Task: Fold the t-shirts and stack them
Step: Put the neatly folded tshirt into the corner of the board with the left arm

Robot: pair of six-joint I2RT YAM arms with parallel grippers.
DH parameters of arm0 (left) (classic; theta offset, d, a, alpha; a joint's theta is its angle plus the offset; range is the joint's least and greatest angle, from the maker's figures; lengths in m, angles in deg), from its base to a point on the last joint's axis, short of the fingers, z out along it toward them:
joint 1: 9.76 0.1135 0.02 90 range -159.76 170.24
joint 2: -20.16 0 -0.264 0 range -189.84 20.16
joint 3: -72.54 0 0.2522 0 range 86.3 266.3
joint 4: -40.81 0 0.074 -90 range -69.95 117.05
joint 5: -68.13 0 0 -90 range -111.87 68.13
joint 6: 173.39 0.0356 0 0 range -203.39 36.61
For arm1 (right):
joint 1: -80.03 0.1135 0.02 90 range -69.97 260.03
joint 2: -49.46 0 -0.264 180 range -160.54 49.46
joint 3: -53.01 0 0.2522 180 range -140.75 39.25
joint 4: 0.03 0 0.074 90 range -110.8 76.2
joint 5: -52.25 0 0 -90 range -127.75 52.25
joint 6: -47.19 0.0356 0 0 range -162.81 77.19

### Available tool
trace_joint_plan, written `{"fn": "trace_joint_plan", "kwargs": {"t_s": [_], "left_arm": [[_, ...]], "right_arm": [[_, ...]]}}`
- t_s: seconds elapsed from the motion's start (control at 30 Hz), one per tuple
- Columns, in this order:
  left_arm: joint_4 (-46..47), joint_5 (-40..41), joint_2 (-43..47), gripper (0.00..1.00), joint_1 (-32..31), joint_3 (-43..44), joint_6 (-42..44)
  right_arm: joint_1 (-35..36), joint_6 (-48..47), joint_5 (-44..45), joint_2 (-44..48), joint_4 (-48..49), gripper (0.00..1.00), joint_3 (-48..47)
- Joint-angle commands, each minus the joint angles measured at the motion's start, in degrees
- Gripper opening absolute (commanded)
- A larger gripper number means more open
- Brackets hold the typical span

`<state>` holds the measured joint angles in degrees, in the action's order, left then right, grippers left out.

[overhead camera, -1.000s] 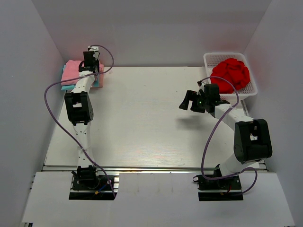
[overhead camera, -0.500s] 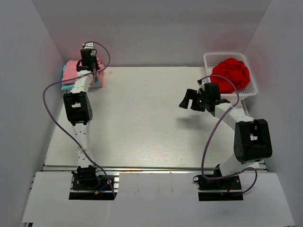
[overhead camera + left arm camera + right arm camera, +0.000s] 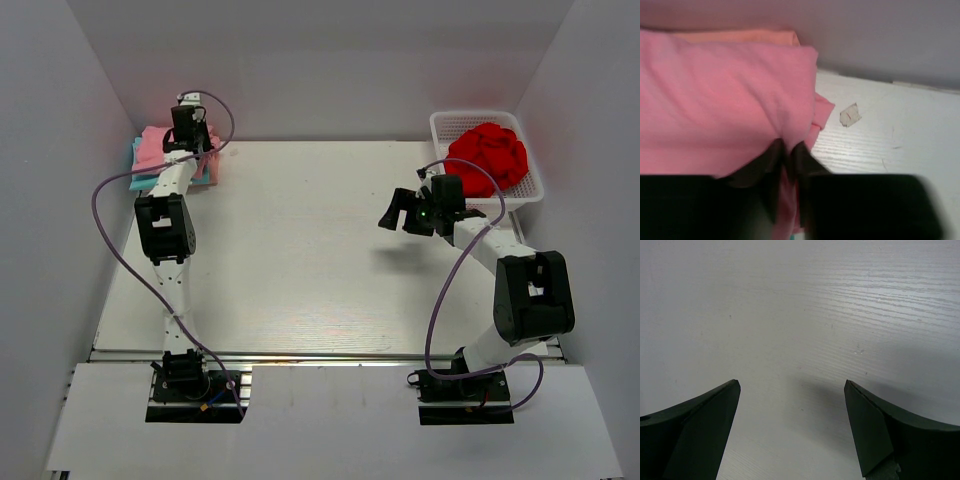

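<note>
A folded light pink t-shirt lies on top of a stack in the far left corner, with a teal t-shirt showing under it. In the left wrist view the pink t-shirt fills the left side and a salmon-orange t-shirt shows behind it. My left gripper is over the stack; in the left wrist view it is shut on a fold at the pink t-shirt's right edge. My right gripper is open and empty above bare table, as the right wrist view also shows.
A white mesh basket at the far right holds a crumpled red cloth, just behind my right arm. White walls close in the left, back and right sides. A small scrap of tape lies on the table next to the stack.
My left gripper has shifted slightly back and left over the stack and stays closed on the pink cloth. The right arm has not moved.
</note>
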<state>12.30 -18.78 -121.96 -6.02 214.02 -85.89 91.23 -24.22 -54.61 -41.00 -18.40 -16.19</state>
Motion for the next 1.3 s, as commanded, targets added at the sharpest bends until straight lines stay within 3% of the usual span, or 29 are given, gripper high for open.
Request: {"fn": "trace_joint_plan", "kwargs": {"t_s": [0.0,0.1,0.13,0.23,0.4,0.43,0.63,0.77,0.87,0.93,0.97,1.03,1.07,1.17,1.27], "left_arm": [[-1.9,-2.5,2.4,0.34,-0.2,-3.2,1.3],[-3.5,-2.0,2.4,0.65,-0.2,-2.6,2.2],[-3.5,-2.0,1.8,0.71,-0.2,-1.5,2.8],[-3.5,-2.6,1.2,0.81,-0.2,-0.3,2.8],[-0.6,-8.3,3.3,0.85,-0.2,1.6,1.0],[0.0,-9.0,4.5,0.99,-0.2,1.6,-0.5],[1.5,-12.1,11.6,1.00,-0.2,0.7,-1.8],[-4.5,-13.5,18.3,1.00,-1.3,-2.0,-2.5],[-7.0,-18.7,26.5,1.00,-1.8,-10.2,-5.0],[-5.7,-19.9,32.6,1.00,-3.3,-23.2,-7.2],[-3.7,-19.9,36.0,1.00,-4.0,-34.2,-7.9],[2.3,-20.9,46.3,1.00,-6.5,-44.6,-9.3],[3.7,-20.9,49.4,1.00,-7.4,-53.4,-9.3],[4.4,-17.6,61.1,1.00,-10.9,-66.8,-10.8],[3.8,-13.7,71.7,1.00,-12.3,-75.5,-12.0]], "right_arm": [[-0.3,-1.0,-0.1,-0.7,-0.1,0.90,-2.4],[-0.3,-1.1,-0.3,-0.6,-0.2,0.90,-2.3],[-0.2,-1.1,-0.2,-0.4,-0.2,0.90,-2.2],[-0.2,-0.9,-0.5,0.2,-0.1,0.90,-1.9],[-0.2,-0.7,-1.2,1.1,0.8,0.90,-1.4],[-0.2,-0.7,-1.2,1.3,0.7,0.90,-1.3],[-0.2,-0.9,-2.3,3.7,2.0,0.90,-0.2],[-0.1,-0.7,-3.8,7.6,3.8,0.90,2.2],[-0.3,0.1,-4.0,10.0,7.7,0.90,5.2],[-0.2,1.0,-4.1,13.1,9.2,0.90,7.4],[-0.2,1.4,-4.1,13.9,10.2,0.90,9.0],[-0.2,2.1,-3.8,17.1,11.3,0.90,11.7],[-0.2,2.2,-3.8,17.9,12.3,0.90,13.8],[-0.3,2.2,-2.6,22.0,13.4,0.90,16.9],[-0.2,3.5,-1.9,26.7,16.4,0.90,20.2]]}}
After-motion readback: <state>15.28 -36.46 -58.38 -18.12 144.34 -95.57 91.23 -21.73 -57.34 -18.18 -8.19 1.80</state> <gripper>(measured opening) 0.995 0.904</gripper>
